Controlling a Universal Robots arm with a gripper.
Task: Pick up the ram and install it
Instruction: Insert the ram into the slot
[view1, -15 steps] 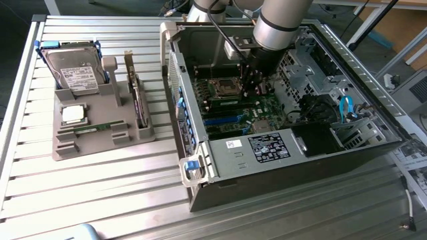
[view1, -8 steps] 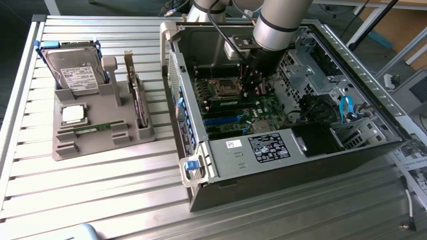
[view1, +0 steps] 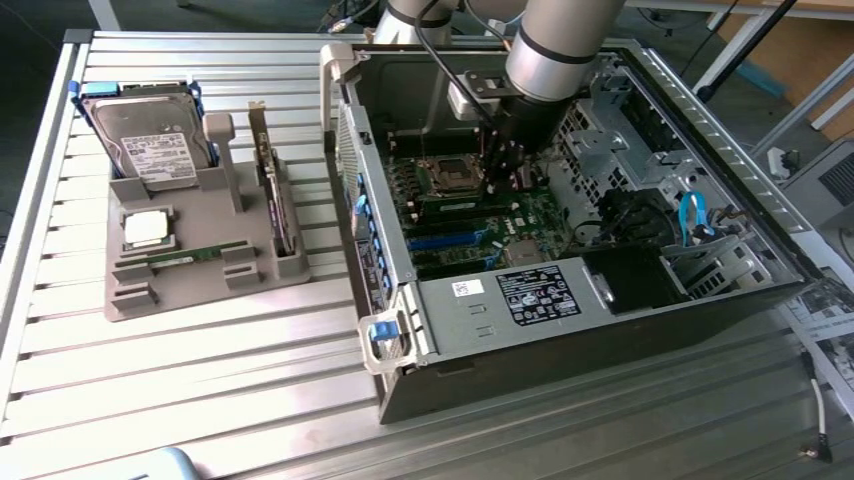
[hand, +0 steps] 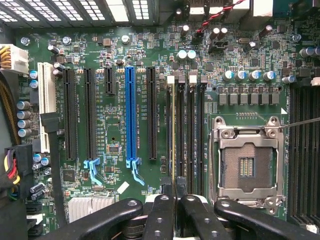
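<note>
From where I stand, the black two-fingered gripper (hand: 174, 189) is down inside the open grey computer case (view1: 441, 330). Its fingers are drawn narrow, pinching what looks to be the thin green ram stick (hand: 173, 130). The wrist view catches the stick edge-on, a slim pale line running out from between the fingers along one of the long black memory slots (hand: 192, 130) on the green motherboard (hand: 112, 120). Whether it touches the slot I cannot tell. Just beside those slots sits the empty silver processor socket (hand: 247, 167). Out on the slatted metal table (view1: 200, 380), a second stick of the same kind (view1: 187, 257) stands on its long edge in the grey moulded tray (view1: 200, 292).

I judge the stick to be light, stiff and brittle. A hold on its flat faces near mid-length, up by the top edge and away from the contact edge, should keep it square. An off-centre pinch could let it tilt.
</note>
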